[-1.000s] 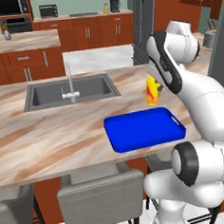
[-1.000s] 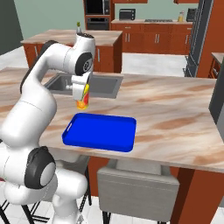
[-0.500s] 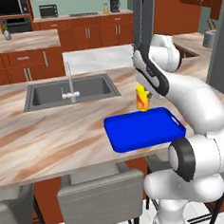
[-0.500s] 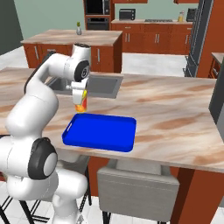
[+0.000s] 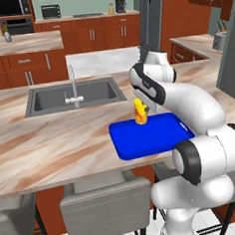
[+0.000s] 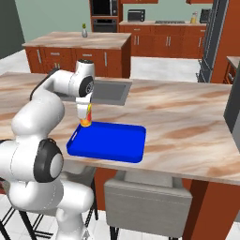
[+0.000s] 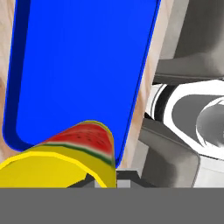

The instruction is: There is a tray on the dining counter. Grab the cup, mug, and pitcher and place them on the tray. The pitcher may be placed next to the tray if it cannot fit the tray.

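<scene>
I'm seeing my gripper clenching the glossy yellow cup, seemingly hanging just above the flat blue round-cornered tray, marbled stone counter lying underneath

Hand view: cup cut off by bottom edge, only upper side and watermelon mark visible. Tray runs off top edge. Left base view: arm hides tray's lower-right corner. Right base view: gripper fingers indistinct against cup.
</scene>
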### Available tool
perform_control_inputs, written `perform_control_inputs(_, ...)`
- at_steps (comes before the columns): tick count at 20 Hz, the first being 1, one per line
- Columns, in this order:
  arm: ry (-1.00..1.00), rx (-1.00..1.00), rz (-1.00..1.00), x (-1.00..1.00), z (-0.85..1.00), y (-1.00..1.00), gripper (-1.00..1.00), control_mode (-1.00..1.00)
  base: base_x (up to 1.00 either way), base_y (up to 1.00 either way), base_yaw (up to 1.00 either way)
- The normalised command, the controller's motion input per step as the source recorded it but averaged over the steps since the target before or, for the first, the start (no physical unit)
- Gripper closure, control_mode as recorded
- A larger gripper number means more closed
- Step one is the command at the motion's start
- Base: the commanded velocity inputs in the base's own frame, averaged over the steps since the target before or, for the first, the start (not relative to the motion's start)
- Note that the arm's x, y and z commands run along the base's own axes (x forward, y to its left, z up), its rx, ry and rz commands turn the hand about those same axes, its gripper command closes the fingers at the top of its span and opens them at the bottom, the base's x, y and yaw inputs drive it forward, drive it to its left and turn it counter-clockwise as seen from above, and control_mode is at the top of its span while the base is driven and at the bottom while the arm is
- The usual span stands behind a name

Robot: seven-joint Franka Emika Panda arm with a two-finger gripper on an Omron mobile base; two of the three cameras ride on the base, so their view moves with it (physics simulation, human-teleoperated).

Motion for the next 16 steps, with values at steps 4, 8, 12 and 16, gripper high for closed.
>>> perform_control_inputs(4,0.01,0.0,0.02,0.38,-0.32,0.1,1.0,-1.0,0.0,0.0,0.0)
perform_control_inputs(8,0.0,0.0,0.01,0.49,-0.23,0.02,1.0,-1.0,0.0,0.0,0.0)
perform_control_inputs(12,0.01,0.0,0.0,0.52,-0.16,0.04,1.0,-1.0,0.0,0.0,0.0)
perform_control_inputs(16,0.05,0.0,0.01,0.43,-0.14,0.06,1.0,-1.0,0.0,0.0,0.0)
